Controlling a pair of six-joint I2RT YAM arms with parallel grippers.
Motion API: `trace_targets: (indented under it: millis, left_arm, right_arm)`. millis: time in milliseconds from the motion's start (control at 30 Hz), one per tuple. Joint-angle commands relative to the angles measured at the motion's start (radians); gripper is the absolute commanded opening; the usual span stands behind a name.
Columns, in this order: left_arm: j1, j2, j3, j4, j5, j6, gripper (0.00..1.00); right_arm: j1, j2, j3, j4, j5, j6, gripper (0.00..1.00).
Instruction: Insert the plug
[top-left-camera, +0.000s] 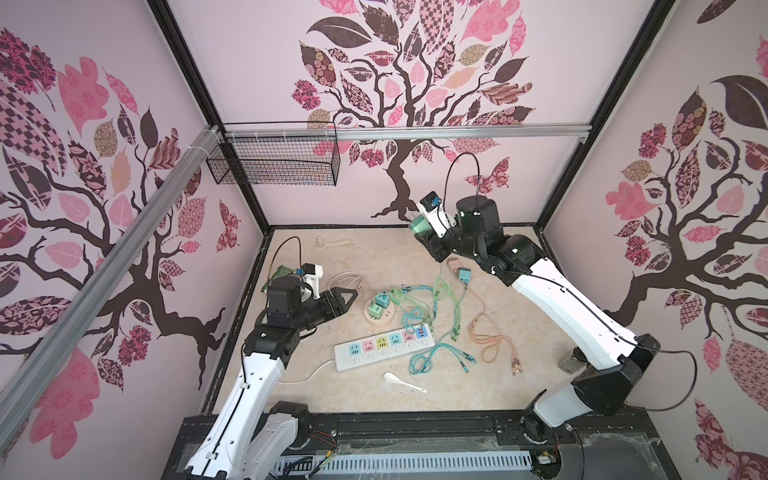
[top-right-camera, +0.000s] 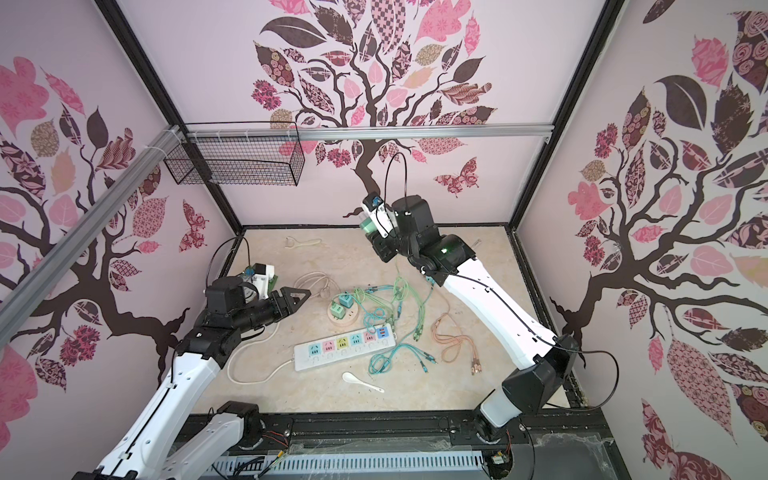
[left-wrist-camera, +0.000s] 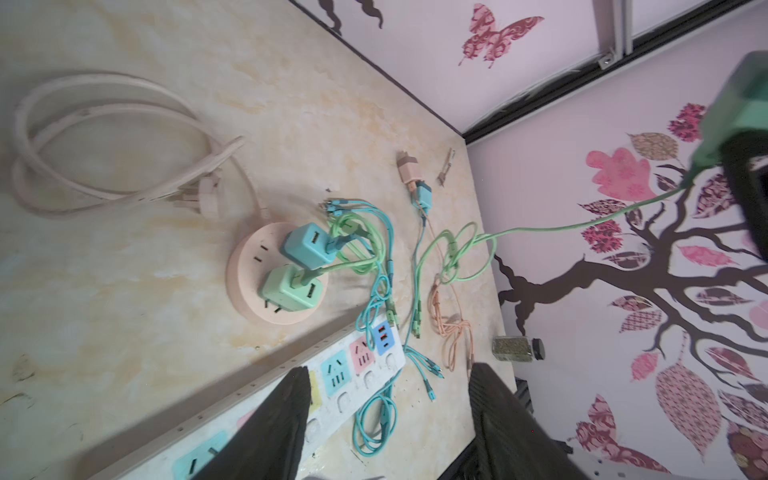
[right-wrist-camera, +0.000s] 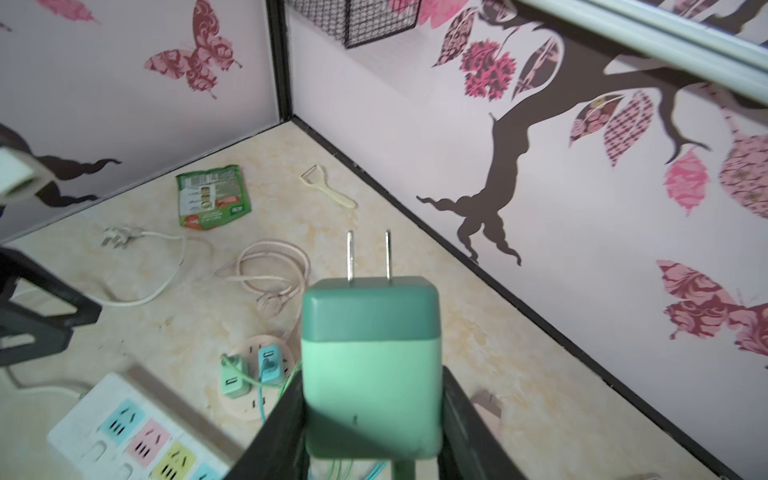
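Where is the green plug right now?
In both top views the green plug is held in the right gripper, above the middle of the table's back edge, by the base of the painted tree trunk.

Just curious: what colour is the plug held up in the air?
Green plug: dark by the prongs, mint elsewhere. Clearest in the right wrist view.

Left arm (top-left-camera: 253, 386) extends forward, elbow bent, held low, left gripper (top-left-camera: 352, 296) level, jaws parted and empty. Right arm (top-left-camera: 561, 303) stretches far forward and high, right gripper (top-left-camera: 422, 232) pointing forward, clamped around a green plug (right-wrist-camera: 370, 374).
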Motion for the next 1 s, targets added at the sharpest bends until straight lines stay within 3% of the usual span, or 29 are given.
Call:
trace_targets:
  millis: [0, 167, 400, 633, 967]
  left_arm:
    - [0.005, -0.024, 0.076, 0.002, 0.138, 0.030, 0.67]
    - [0.003, -0.032, 0.089, 0.052, 0.263, -0.012, 0.71]
    - [-0.032, -0.058, 0.081, 0.132, 0.406, -0.063, 0.72]
    - [-0.136, -0.026, 0.076, 0.127, 0.426, -0.055, 0.73]
    - [-0.140, 0.041, 0.073, 0.109, 0.378, -0.082, 0.72]
  right_arm:
    - [-0.006, -0.081, -0.083, 0.060, -0.068, 0.045, 0.37]
    - [0.013, -0.160, -0.244, 0.149, -0.180, 0.057, 0.37]
    - [0.043, -0.238, -0.439, 0.241, -0.250, 0.063, 0.37]
    - [0.130, -0.253, -0.517, 0.264, -0.220, 0.016, 0.37]
    - [0.231, -0.255, -0.554, 0.346, -0.205, 0.042, 0.37]
